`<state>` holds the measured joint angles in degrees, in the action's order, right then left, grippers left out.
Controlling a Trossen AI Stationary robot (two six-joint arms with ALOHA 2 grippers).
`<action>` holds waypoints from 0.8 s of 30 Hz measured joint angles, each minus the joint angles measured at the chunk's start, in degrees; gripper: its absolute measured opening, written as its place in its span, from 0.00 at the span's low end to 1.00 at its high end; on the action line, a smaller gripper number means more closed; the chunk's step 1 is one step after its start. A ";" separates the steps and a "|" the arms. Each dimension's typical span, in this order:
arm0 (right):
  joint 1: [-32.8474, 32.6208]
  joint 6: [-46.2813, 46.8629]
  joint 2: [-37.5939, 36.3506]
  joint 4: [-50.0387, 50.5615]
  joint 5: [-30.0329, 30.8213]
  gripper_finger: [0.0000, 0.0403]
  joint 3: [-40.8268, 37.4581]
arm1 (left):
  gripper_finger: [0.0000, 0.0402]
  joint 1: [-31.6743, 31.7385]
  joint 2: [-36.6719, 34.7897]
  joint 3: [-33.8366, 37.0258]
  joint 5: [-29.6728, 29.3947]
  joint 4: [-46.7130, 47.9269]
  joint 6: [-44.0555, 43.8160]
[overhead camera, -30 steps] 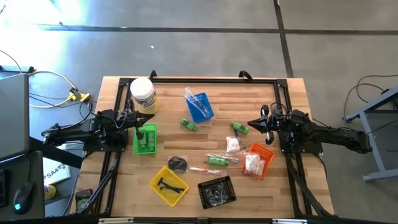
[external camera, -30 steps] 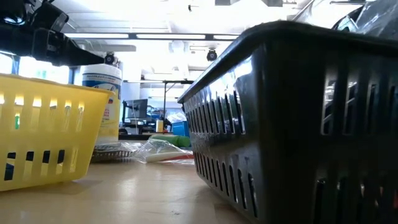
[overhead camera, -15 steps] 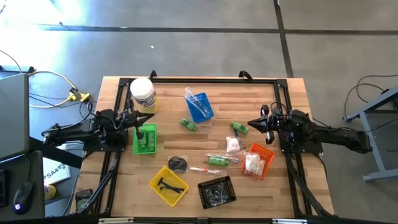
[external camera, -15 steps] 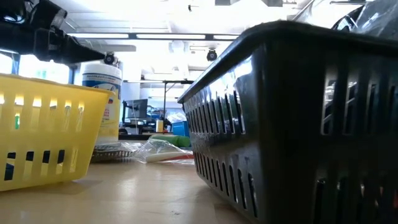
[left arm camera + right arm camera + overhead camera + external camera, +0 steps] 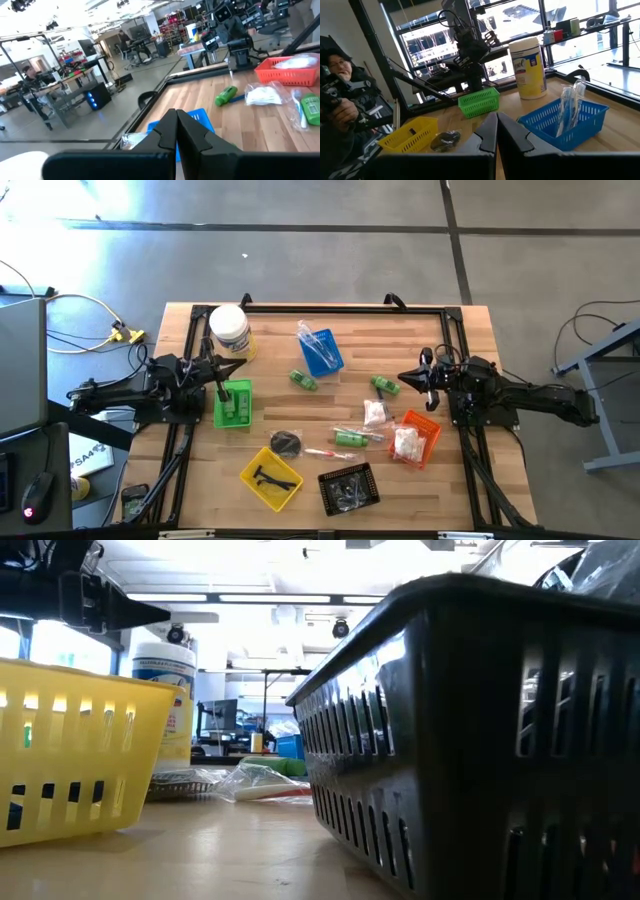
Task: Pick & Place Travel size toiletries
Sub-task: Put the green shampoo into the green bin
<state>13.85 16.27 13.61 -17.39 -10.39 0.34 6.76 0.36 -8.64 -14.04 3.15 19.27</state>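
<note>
Across the middle of the wooden table (image 5: 470, 330), the travel size toiletries lie scattered, some loose, some binned. Loose on the boards: a small green bottle (image 5: 303, 380) just below the blue tray (image 5: 331, 360), a second green bottle (image 5: 385, 386) nearer the right arm, a third (image 5: 348, 438) lying flat by a wrapped toothbrush (image 5: 322, 452), a white sachet (image 5: 374, 412), and a dark round bit (image 5: 286, 443) beside the yellow tray (image 5: 250, 475).

Binned: clear-wrapped toothbrushes (image 5: 312, 343) stand tilted in the blue tray, their tops overhanging its rim; white sachets (image 5: 405, 442) fill the orange tray (image 5: 431, 430); a black T-shaped piece (image 5: 267, 476) lies in the yellow tray; the black tray (image 5: 364, 472) holds pieces too tangled and dark to make out. All trays are slotted plastic baskets.

The green tray (image 5: 219, 410) sits partly under the left gripper (image 5: 221, 388), so its contents are hard to read. That gripper hangs high up, beyond the tray's upper edge, jaws pressed together, empty. The right gripper (image 5: 403, 376) hovers near the second green bottle, apart from it, jaws likewise closed on nothing.

A white cylindrical tub (image 5: 230, 331) with a yellow label stands at the far-left corner.

From table height, the black tray's wall blocks most of the scene; the yellow tray, the tub and a crinkled wrapper show.

A seated person (image 5: 340, 115) appears beyond the table, cut off at the frame edge.
</note>
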 joint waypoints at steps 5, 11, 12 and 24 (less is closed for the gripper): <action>-0.01 -0.01 0.00 -0.02 0.00 0.00 -0.01 | 0.00 0.00 0.00 0.00 0.00 0.01 -0.02; -0.01 0.00 0.00 -0.02 0.00 0.01 0.00 | 0.00 0.00 0.00 0.00 1.87 -0.02 -0.04; 0.00 0.00 0.00 -0.02 0.00 0.01 0.00 | 0.00 0.00 0.00 0.00 2.80 -0.02 0.00; 0.00 2.50 1.12 0.17 8.21 0.00 0.26 | 0.00 -0.02 0.00 0.02 4.02 -2.39 1.01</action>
<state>13.85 18.77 14.72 -17.22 -2.18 0.60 6.74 0.36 -8.62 -10.02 0.76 20.27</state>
